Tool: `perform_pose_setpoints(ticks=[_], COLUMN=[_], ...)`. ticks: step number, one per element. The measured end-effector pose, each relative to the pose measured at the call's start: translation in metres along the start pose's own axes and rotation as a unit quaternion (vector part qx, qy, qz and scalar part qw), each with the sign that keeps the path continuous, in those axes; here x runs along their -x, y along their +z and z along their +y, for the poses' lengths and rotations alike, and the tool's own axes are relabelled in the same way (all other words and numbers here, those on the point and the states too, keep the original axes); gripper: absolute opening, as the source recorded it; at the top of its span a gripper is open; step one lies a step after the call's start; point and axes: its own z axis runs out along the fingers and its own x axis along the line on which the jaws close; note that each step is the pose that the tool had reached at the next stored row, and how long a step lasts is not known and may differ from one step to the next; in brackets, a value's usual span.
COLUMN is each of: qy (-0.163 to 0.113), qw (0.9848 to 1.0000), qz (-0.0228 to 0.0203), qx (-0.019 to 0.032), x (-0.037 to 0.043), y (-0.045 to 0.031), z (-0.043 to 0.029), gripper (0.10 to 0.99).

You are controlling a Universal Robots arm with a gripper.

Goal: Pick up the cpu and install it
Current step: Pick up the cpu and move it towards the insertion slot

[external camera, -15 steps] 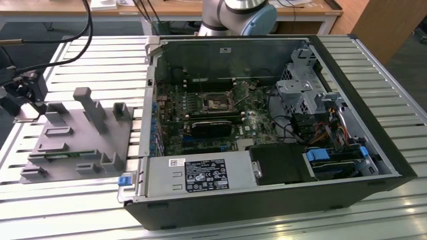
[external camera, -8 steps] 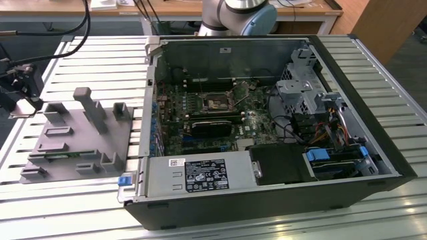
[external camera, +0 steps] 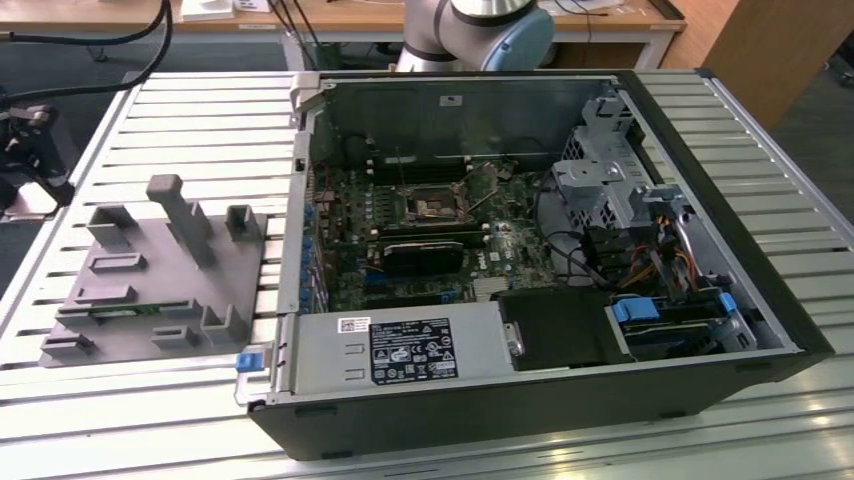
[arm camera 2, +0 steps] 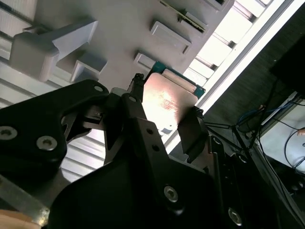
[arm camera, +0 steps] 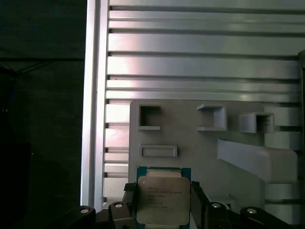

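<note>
Arm (external camera: 474,25): rounded silver-grey joint housings, pale blue cap (external camera: 530,35). Pincer (arm camera 2: 164,117): matte black throughout, angular plates pinned together, two narrow dark fingers (arm camera 2: 136,112) tapering to small tips. Round silver screws (arm camera 2: 46,142) sunk in the plates, seen in both wrist views

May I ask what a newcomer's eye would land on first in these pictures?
The shiny cpu gripped between the fingers of the gripper, with the grey tray behind it in both wrist views. In the exterior view, the open computer case with its motherboard bared sits on the slatted table, to the exterior view's right of the tray.
</note>
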Motion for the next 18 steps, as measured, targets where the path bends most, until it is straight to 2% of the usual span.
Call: perform_pose_setpoints(ticks=[18], qy=[0.000], qw=[1.0000], qz=[-0.0016], qx=[0.0002], x=[0.0004], y=[-0.0555], z=[0.0047], gripper=[0.537])
